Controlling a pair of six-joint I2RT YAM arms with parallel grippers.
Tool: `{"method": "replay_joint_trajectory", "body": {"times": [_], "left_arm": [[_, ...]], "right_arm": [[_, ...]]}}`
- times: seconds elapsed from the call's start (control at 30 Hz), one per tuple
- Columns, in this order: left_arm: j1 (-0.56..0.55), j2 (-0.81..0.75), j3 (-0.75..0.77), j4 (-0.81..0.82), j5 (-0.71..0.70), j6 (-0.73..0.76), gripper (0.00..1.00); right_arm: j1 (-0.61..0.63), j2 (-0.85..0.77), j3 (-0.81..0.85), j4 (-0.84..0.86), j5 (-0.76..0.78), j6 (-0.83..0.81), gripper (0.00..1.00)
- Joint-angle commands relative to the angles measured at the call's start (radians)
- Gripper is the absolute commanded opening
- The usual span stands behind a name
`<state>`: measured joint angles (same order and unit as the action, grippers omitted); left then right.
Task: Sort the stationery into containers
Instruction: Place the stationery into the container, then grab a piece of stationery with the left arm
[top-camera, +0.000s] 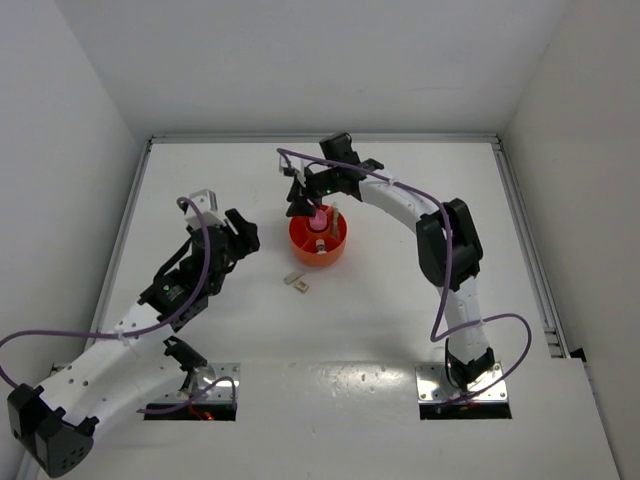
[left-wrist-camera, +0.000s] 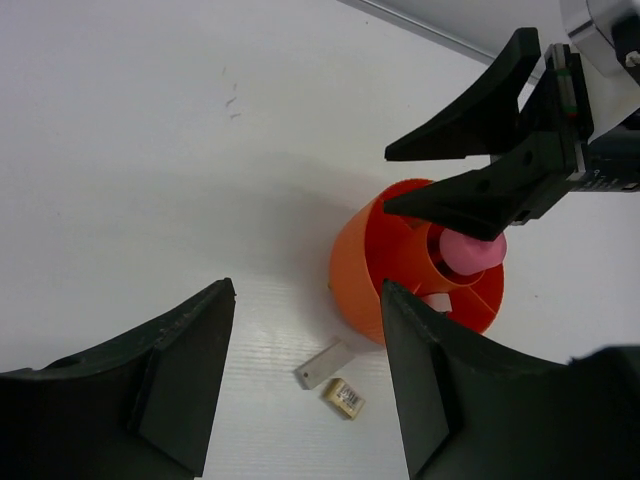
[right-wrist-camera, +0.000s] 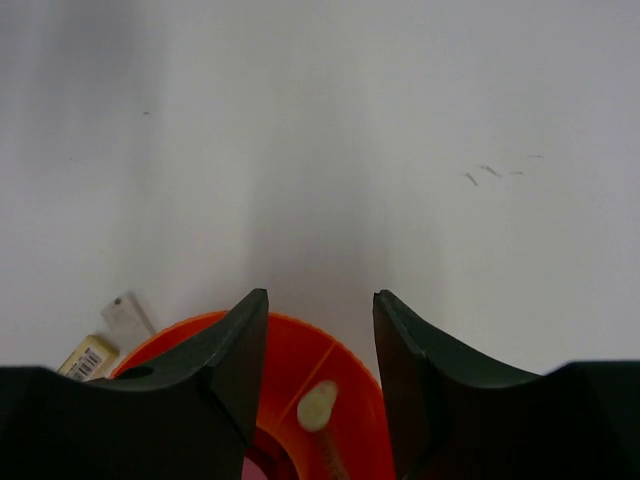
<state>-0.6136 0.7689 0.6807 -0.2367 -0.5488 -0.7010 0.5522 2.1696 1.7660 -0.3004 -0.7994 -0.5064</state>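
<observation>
The orange organiser (top-camera: 318, 250) stands mid-table. The pink cylinder (top-camera: 317, 217) stands upright in its central well, and a pale yellow stick (top-camera: 335, 214) leans in a compartment. My right gripper (top-camera: 300, 205) hovers over the organiser's far-left rim, open and empty. In its wrist view (right-wrist-camera: 318, 300) the orange rim (right-wrist-camera: 300, 335) and the pale yellow stick (right-wrist-camera: 315, 405) lie between the fingers. My left gripper (top-camera: 247, 237) is open and empty, left of the organiser. In its wrist view (left-wrist-camera: 308, 290) two small blocks, a grey-white one (left-wrist-camera: 325, 365) and a beige labelled one (left-wrist-camera: 343, 397), lie on the table beside the organiser (left-wrist-camera: 360, 270).
The two blocks (top-camera: 297, 284) lie just in front and left of the organiser. White walls enclose the table on three sides, with a metal rail (top-camera: 530, 260) along the right edge. Purple cables loop off both arms.
</observation>
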Motion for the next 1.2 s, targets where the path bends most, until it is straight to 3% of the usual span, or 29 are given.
{"method": "replay_joint_trajectory", "body": {"times": [0.0, 0.1, 0.17, 0.23, 0.33, 0.43, 0.47, 0.5, 0.53, 0.57, 0.63, 0.73, 0.77, 0.83, 0.87, 0.97, 1.17], "left_arm": [[0.003, 0.018, -0.017, 0.045, 0.035, -0.017, 0.66], [0.003, 0.046, -0.026, 0.056, 0.072, -0.028, 0.62], [0.003, 0.061, -0.035, 0.066, 0.092, -0.038, 0.51], [-0.006, 0.086, -0.055, 0.079, 0.128, -0.048, 0.31], [-0.015, 0.115, -0.082, 0.105, 0.164, -0.057, 0.15], [-0.015, 0.141, -0.133, 0.157, 0.211, -0.066, 0.15], [-0.015, 0.161, -0.145, 0.183, 0.222, -0.066, 0.15], [-0.015, 0.174, -0.165, 0.195, 0.246, -0.066, 0.18], [-0.015, 0.190, -0.174, 0.214, 0.265, -0.066, 0.32], [-0.024, 0.234, -0.175, 0.241, 0.279, -0.066, 0.43], [-0.034, 0.288, -0.184, 0.255, 0.314, -0.045, 0.62], [-0.058, 0.383, -0.162, 0.278, 0.314, 0.006, 0.67], [-0.070, 0.403, -0.162, 0.292, 0.314, 0.020, 0.67], [-0.071, 0.434, -0.152, 0.315, 0.305, 0.055, 0.62], [-0.071, 0.464, -0.142, 0.315, 0.305, 0.064, 0.53], [-0.071, 0.539, -0.124, 0.324, 0.294, 0.101, 0.41], [-0.080, 0.659, -0.053, 0.315, 0.294, 0.150, 0.41]], "right_arm": [[-0.003, -0.016, 0.038, -0.016, -0.028, -0.047, 0.47], [-0.003, -0.045, 0.038, -0.016, -0.027, -0.038, 0.47], [-0.003, -0.085, 0.027, 0.010, -0.027, -0.017, 0.47], [-0.003, -0.120, 0.018, 0.053, -0.018, 0.017, 0.47], [-0.012, -0.183, 0.036, 0.063, 0.017, 0.078, 0.49], [-0.012, -0.234, 0.052, 0.107, 0.173, 0.182, 0.49], [-0.012, -0.246, 0.052, 0.107, 0.290, 0.207, 0.39], [-0.021, -0.260, 0.052, 0.118, 0.354, 0.242, 0.18], [-0.021, -0.292, 0.052, 0.118, 0.415, 0.261, 0.00], [-0.021, -0.310, 0.038, 0.118, 0.481, 0.261, 0.00], [-0.034, -0.356, -0.028, 0.109, 0.493, 0.226, 0.00], [-0.052, -0.473, -0.186, 0.119, 0.493, 0.164, 0.41], [-0.061, -0.500, -0.226, 0.119, 0.493, 0.164, 0.44], [-0.070, -0.579, -0.336, 0.147, 0.479, 0.149, 0.44], [-0.080, -0.603, -0.367, 0.147, 0.468, 0.149, 0.44], [-0.090, -0.685, -0.502, 0.184, 0.445, 0.149, 0.44], [-0.113, -0.751, -0.603, 0.205, 0.397, 0.183, 0.44]]}}
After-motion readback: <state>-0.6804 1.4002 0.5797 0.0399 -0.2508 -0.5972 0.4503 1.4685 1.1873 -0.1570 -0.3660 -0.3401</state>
